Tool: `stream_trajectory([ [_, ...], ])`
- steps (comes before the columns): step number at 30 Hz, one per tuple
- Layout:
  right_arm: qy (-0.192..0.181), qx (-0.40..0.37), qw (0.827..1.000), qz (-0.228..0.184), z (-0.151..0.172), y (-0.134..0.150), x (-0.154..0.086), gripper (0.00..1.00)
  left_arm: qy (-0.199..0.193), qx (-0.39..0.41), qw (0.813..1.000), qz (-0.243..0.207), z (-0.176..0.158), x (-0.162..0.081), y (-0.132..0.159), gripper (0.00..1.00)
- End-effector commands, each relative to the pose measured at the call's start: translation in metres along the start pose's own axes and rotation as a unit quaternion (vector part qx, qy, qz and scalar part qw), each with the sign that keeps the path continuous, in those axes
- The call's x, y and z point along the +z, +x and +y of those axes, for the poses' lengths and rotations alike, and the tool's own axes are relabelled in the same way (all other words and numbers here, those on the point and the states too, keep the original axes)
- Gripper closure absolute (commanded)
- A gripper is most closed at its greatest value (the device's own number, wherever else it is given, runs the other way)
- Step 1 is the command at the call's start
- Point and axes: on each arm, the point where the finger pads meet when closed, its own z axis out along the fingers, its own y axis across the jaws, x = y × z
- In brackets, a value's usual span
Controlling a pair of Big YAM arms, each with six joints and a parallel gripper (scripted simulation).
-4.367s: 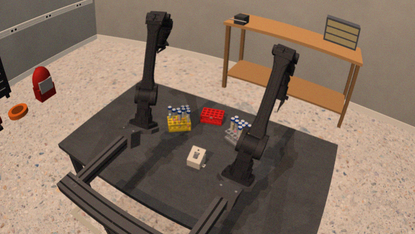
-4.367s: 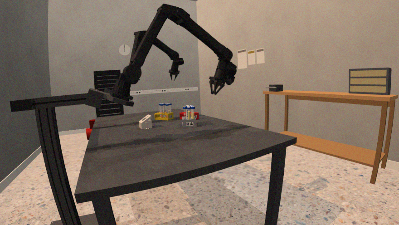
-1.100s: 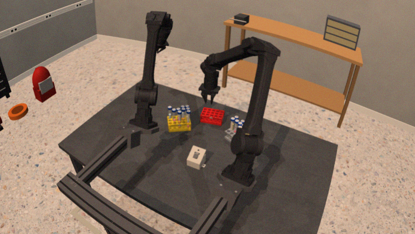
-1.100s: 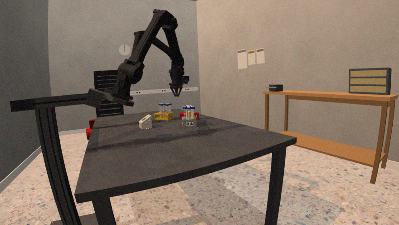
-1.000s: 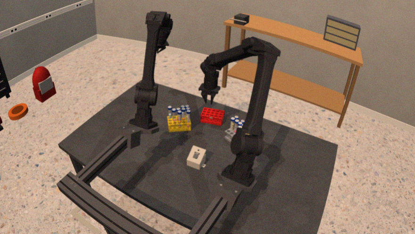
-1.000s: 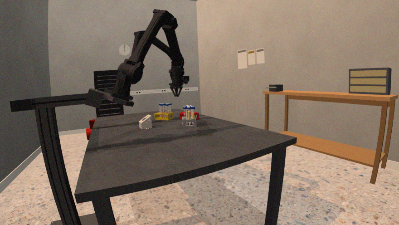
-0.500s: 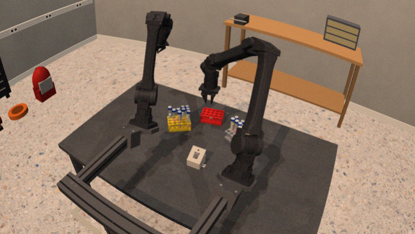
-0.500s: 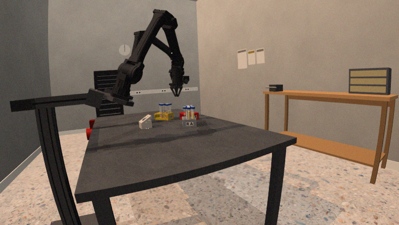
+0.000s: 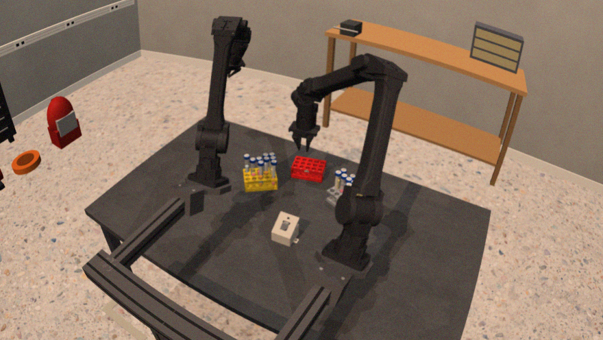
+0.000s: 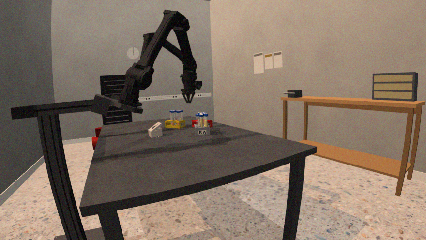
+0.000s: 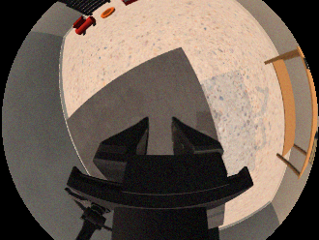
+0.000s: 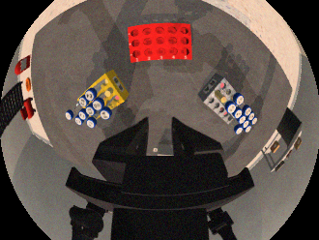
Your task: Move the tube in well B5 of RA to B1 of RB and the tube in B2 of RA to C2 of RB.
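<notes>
The grey rack RA (image 9: 332, 193) (image 10: 202, 131) holds several blue-capped tubes (image 9: 343, 171) (image 12: 240, 99); my right arm hides part of it in the top view. The yellow rack RB (image 9: 260, 187) (image 10: 179, 126) (image 12: 115, 77) also holds several blue-capped tubes (image 9: 260, 163) (image 12: 97, 105). Exact wells cannot be read under the crowded caps. My right gripper (image 9: 303, 149) (image 10: 188, 101) (image 12: 159, 121) is partly open and empty, pointing down high above the table between the racks. My left gripper (image 9: 231, 74) (image 11: 160, 119) is partly open and empty, raised high and away from both racks.
A red rack (image 9: 308, 168) (image 12: 159, 42), with no tubes showing, stands between RA and RB, farther from the arm bases. A cream box (image 9: 284, 233) (image 10: 155, 131) with a sloped face sits nearer the bases; no lit lamp shows on it. The wooden bench (image 9: 405, 40) stands beyond the table.
</notes>
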Motion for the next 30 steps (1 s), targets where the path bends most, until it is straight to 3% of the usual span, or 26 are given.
stream_trajectory([
  [1,-0.018,0.019,0.999,-0.031,0.007,-0.029,-0.019,0.7,0.011,-0.007,1.0,-0.015,-0.005,-0.013,-0.015,0.7],
  [7,-0.018,0.019,0.999,-0.031,0.007,-0.029,-0.019,0.7,0.011,-0.007,1.0,-0.015,-0.005,-0.013,-0.015,0.7],
  [8,-0.019,0.032,0.999,-0.03,0.007,-0.026,-0.035,0.7,0.011,-0.007,1.0,-0.015,-0.005,-0.013,-0.015,0.7],
  [14,-0.014,0.128,0.992,-0.018,0.01,-0.021,-0.021,0.7,0.011,-0.007,1.0,-0.015,-0.005,-0.013,-0.015,0.7],
  [20,-0.016,0.226,0.974,-0.017,0.01,-0.021,-0.021,0.7,0.011,-0.007,1.0,-0.015,-0.005,-0.013,-0.015,0.7],
  [22,-0.016,0.226,0.974,-0.017,0.01,-0.021,-0.021,0.7,0.011,-0.007,1.0,-0.015,-0.005,-0.013,-0.015,0.7],
  [30,-0.018,0.353,0.935,-0.015,0.009,-0.021,-0.021,0.7,0.011,-0.007,1.0,-0.015,-0.005,-0.013,-0.015,0.7],
])
